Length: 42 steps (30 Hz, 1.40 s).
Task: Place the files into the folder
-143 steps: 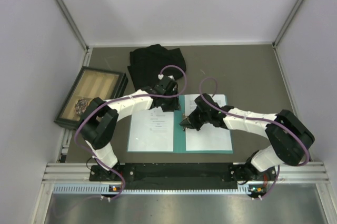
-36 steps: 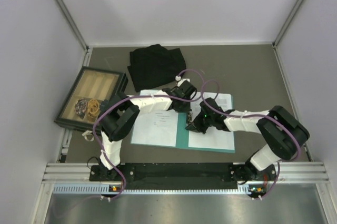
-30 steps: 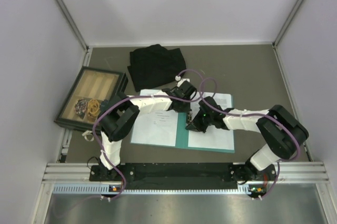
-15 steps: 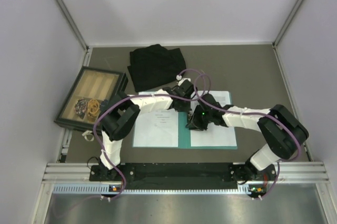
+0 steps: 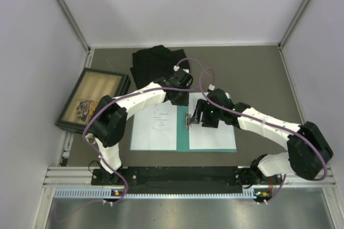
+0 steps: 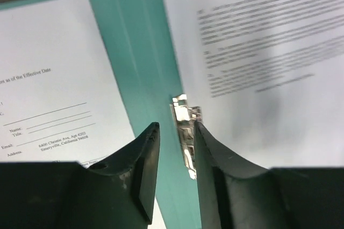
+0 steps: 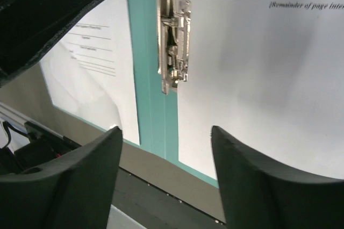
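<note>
The folder (image 5: 183,138) lies open on the counter (image 5: 258,78), with the left sheet (image 5: 154,129) and right sheet (image 5: 212,137) on its halves. The left tool (image 6: 176,132) is narrowly parted over the clip (image 7: 173,41), seemingly gripping nothing. The right tool (image 7: 165,132) gapes wide, empty.

Seen from above, the left arm (image 5: 141,98) and right arm (image 5: 258,124) hide the upper edges of the files (image 5: 155,129) and folder (image 5: 183,138). In the left wrist view, print on the sheet (image 6: 258,51) at upper right is blurred, unreadable.

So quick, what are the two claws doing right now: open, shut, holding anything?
Left claw: slightly open, holding nothing.
Right claw: wide open, holding nothing.
</note>
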{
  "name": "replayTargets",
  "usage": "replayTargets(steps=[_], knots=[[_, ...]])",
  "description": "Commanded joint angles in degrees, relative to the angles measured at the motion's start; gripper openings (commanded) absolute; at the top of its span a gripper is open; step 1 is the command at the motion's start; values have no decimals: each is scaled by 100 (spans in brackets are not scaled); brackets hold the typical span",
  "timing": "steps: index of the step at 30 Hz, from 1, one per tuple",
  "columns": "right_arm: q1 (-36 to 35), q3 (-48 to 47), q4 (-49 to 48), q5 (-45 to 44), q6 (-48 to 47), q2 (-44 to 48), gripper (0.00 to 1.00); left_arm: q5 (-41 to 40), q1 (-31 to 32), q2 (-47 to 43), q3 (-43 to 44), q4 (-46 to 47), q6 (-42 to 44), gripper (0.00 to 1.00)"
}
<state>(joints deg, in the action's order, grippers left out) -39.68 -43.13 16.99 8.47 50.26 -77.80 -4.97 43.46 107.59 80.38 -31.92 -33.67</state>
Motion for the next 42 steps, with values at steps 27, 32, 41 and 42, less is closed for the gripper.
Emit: replayTargets(steps=[27,32,41,42], knots=[[-1402,-4405,3513,-2948,-842,-3057,42,251,-1639,-5829,-3687,-648,-773,68],[-1428,-4511,3433,-2807,-825,-3215,40,321,-1631,-5811,-3784,-526,-746,68],[-1428,-4598,3337,-2702,-781,-3531,36,383,-1639,-5758,-3845,-403,-694,69],[-1437,-4633,3328,-2710,-772,-3558,36,374,-1631,-5758,-3837,-403,-667,69]])
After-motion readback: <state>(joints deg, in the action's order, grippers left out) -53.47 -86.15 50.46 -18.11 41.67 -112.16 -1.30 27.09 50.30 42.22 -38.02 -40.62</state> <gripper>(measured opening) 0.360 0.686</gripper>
